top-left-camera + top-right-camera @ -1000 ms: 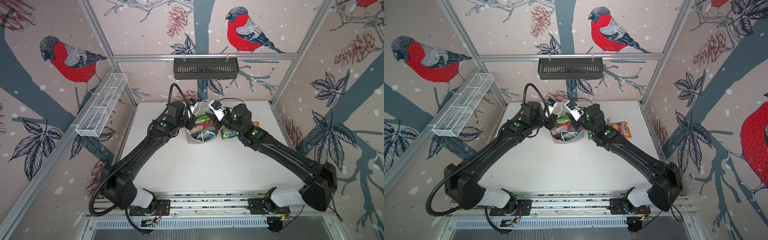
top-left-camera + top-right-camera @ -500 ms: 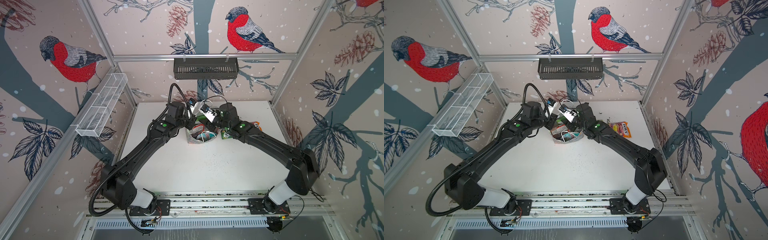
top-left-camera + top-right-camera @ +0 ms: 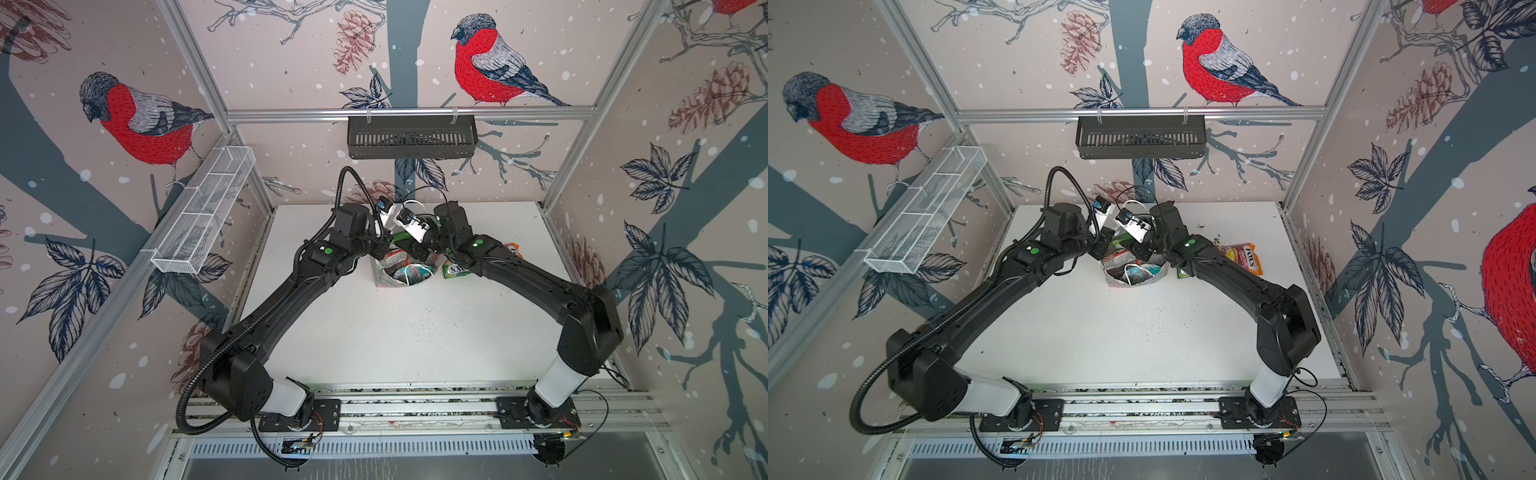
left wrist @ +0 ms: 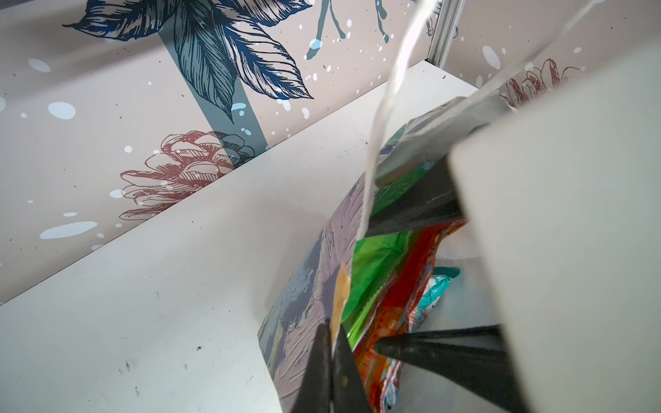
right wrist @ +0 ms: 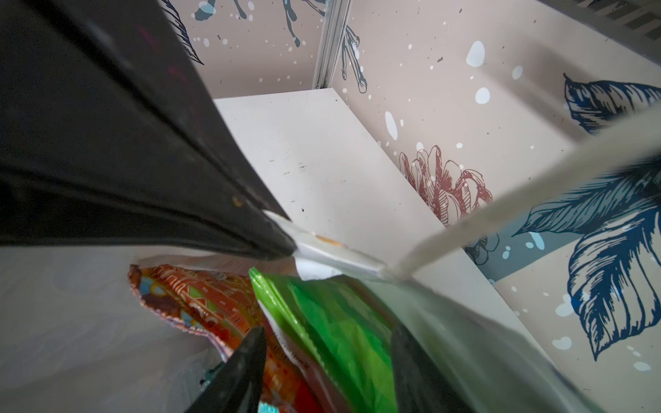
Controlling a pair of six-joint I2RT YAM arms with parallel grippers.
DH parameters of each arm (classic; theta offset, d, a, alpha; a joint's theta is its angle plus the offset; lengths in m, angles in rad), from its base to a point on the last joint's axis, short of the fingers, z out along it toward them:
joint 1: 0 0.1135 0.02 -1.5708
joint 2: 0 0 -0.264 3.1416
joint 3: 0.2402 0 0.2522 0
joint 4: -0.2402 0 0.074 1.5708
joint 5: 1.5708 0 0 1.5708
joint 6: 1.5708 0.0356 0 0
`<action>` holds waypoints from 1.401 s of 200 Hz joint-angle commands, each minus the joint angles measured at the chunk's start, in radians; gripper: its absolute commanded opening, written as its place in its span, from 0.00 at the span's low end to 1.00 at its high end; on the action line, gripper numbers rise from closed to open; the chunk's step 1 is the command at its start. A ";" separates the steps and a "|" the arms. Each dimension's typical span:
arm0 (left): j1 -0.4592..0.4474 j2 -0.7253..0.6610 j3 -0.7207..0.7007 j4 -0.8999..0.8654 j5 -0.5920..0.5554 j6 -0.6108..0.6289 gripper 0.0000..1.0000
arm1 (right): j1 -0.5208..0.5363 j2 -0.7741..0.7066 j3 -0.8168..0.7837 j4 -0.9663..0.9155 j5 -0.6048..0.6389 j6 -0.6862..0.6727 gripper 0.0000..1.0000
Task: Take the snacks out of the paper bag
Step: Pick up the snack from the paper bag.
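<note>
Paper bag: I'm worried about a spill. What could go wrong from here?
The right pincer stands open around the green packet, with the red packet lying alongside; it might pinch both. The left pincer grips only the rim of the paper bag, so pulling could tear or tip it. The cord handle nearby could snag.

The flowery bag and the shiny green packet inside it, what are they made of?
The paper bag looks like stiff printed paper, fairly matte: its wall holds a smooth curve and shows a thin white edge. The green packet looks like thin glossy plastic film: it crinkles, glints, and has a zigzag-cut edge. Any lining inside it cannot be seen.
</note>
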 commanded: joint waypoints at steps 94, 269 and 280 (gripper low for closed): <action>-0.001 -0.008 0.004 0.050 0.009 0.018 0.00 | 0.002 0.058 0.057 -0.069 0.001 -0.037 0.55; -0.001 -0.010 -0.001 0.058 -0.009 0.018 0.00 | 0.006 0.091 0.096 -0.179 0.053 -0.055 0.03; -0.001 -0.008 -0.001 0.058 -0.010 0.016 0.00 | 0.005 0.086 0.088 -0.166 0.059 -0.050 0.01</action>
